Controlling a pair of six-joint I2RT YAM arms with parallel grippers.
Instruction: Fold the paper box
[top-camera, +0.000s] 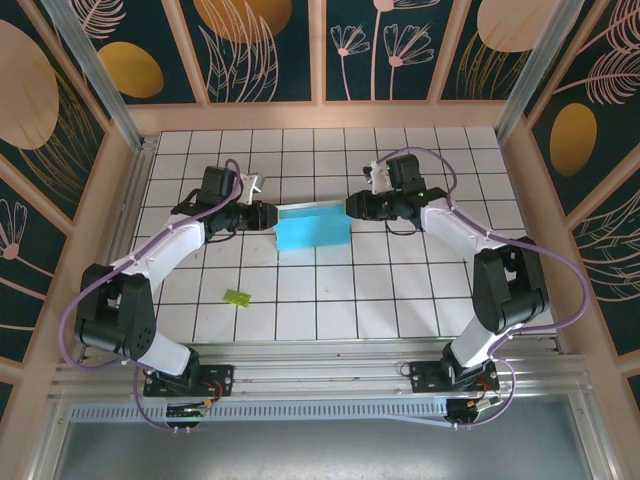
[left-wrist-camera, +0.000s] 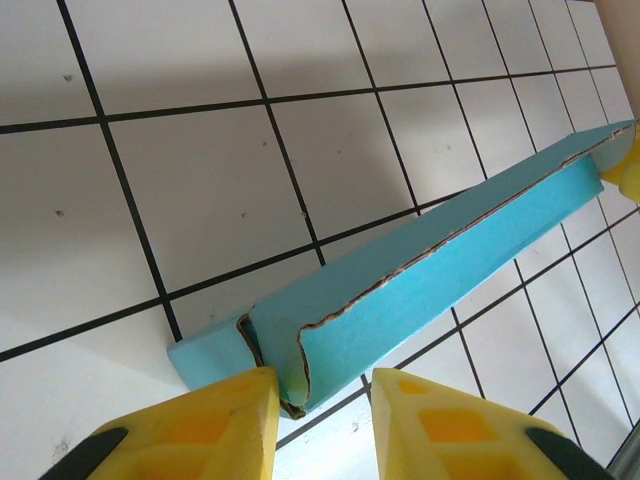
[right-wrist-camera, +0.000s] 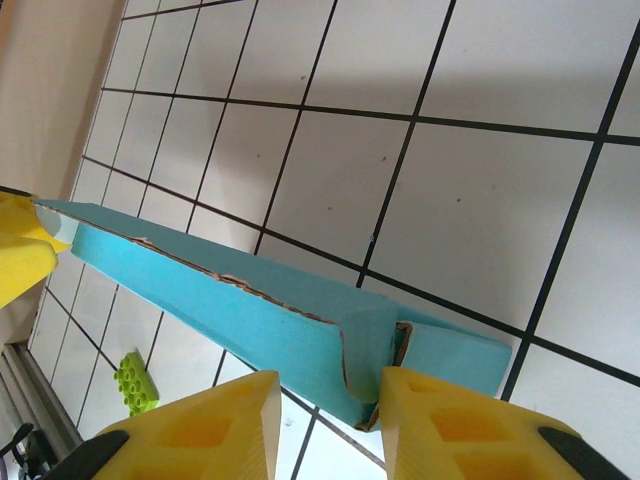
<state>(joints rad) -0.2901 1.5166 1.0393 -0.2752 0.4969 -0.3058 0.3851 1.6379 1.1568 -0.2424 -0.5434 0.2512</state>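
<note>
Spanning the middle of the top view, the paper box lay as a long turquoise strip on the white tiled table, one end toward each arm. The left gripper met its left end and the right gripper its right end, both arms reaching inward from the lower corners of the frame.

In the left wrist view, the box ran from the bottom centre to the upper right, with a torn, brown-edged seam along its length. The left gripper was drawn in narrow on the near end, and the cardboard lay against only the left of its yellow fingers, with bare tile showing beside the other.

In the right wrist view, the box stretched from the bottom centre to the left edge. The right gripper also stood narrow, with the folded end between its tips. The cardboard touched the finger at the lower right, but a sliver of tile showed beside the other, so I could not tell whether it truly clamped.

A small lime-green brick lay on the tiles in the lower left, well apart from the box.
</note>
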